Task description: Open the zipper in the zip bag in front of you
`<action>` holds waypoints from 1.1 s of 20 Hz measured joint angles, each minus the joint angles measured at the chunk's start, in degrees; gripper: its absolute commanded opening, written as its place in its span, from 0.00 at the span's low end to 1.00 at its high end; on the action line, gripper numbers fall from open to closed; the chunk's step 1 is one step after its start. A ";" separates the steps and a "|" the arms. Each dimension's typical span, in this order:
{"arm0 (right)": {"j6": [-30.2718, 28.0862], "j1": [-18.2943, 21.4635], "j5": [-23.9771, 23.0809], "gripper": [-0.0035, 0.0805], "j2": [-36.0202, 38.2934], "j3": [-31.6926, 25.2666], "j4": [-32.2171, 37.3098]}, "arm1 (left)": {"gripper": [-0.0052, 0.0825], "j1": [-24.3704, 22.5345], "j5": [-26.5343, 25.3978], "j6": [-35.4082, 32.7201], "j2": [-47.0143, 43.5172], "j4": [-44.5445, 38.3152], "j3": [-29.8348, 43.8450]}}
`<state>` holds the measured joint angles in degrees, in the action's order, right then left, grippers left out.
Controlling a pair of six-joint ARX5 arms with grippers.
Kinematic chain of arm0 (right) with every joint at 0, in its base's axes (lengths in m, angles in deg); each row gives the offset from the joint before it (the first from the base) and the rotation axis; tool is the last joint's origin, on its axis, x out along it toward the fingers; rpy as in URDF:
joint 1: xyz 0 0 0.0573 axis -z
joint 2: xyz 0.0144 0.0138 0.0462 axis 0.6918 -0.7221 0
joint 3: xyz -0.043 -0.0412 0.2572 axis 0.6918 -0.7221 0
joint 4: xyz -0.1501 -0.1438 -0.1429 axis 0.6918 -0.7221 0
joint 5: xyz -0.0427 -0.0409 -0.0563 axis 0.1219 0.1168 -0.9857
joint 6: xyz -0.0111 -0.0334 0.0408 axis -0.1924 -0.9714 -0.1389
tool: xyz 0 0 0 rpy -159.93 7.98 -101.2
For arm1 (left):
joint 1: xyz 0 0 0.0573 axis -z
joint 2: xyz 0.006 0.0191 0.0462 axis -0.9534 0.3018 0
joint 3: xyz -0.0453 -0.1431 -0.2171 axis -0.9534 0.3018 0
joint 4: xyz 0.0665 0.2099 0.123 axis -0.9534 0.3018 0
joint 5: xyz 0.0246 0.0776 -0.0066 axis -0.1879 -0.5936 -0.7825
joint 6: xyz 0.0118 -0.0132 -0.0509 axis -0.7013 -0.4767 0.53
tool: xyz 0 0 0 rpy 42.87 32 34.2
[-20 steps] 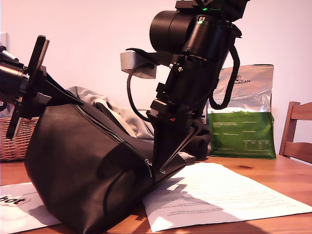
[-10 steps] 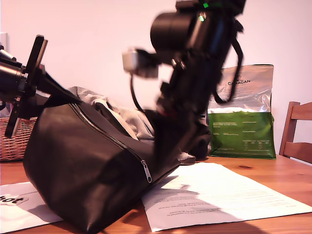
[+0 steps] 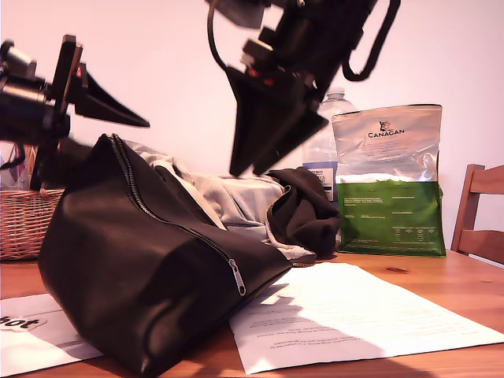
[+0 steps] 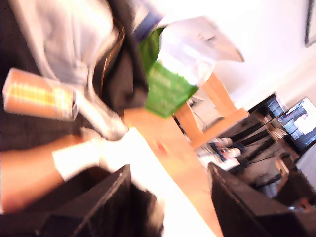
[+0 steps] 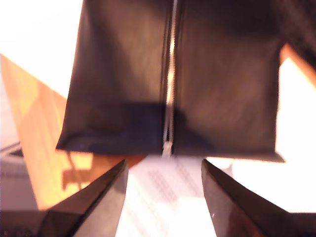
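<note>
Dark brown-black leather wedge-shaped zip bag (image 3: 118, 291) sits on the wooden tabletop (image 3: 465, 287) towards the exterior view's left, its lower edge overlapping white printed paper sheets (image 3: 354, 315). The silver metal-toothed zipper (image 3: 169, 224) runs down the bag's sloping top edge from the peak at the upper left of the exterior view to the low end near the paper. Small silver pull tab (image 3: 237, 277) is at that low end and hangs free with nothing touching it. In the second wrist view the zipper (image 5: 170, 74) reads as open, with the tab (image 5: 167, 148) at the near end.

Second hand (image 3: 252, 161) is up high at the exterior view's top centre, well clear of the bag. It is open and empty; the second wrist view shows its (image 5: 164, 170) two dark fingers apart with paper visible between them.

First hand (image 3: 126, 116) is at the exterior view's left, just above the bag's peak. Can't tell whether it touches the leather. The first wrist view is blurred, but the hand (image 4: 170, 173) is open, with nothing between the fingers.

Behind the bag: grey cloth garment (image 3: 236, 197) and black cloth garment (image 3: 303, 213) piled together. Then a clear plastic water bottle (image 3: 324, 150) and the silver and green CANAGAN foil pouch (image 3: 390, 185) standing upright. Wicker basket (image 3: 20, 224) is at the exterior view's far left, wooden chair (image 3: 476, 216) at its far right
</note>
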<state>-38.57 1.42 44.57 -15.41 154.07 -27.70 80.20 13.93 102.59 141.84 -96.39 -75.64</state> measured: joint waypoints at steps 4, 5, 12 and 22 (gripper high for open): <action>0.04 0.00 0.00 0.54 -0.04 0.00 0.09 | 0.57 0.13 -3.43 -9.29 -0.02 -0.35 -3.98; 1.03 0.00 0.20 0.51 -0.04 0.00 0.44 | 0.56 0.17 -3.82 -13.86 -0.04 -0.35 -4.57; 14.78 0.28 0.59 0.03 -0.04 -0.02 9.49 | 0.03 1.73 -4.92 -20.46 -3.82 5.90 -5.31; 19.41 6.25 -11.69 0.03 11.06 -19.21 36.59 | 0.03 2.64 -16.39 -37.05 -23.32 36.39 -5.38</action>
<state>-19.16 7.67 32.88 -4.35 134.85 8.88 82.85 -2.46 65.54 118.52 -60.00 -81.01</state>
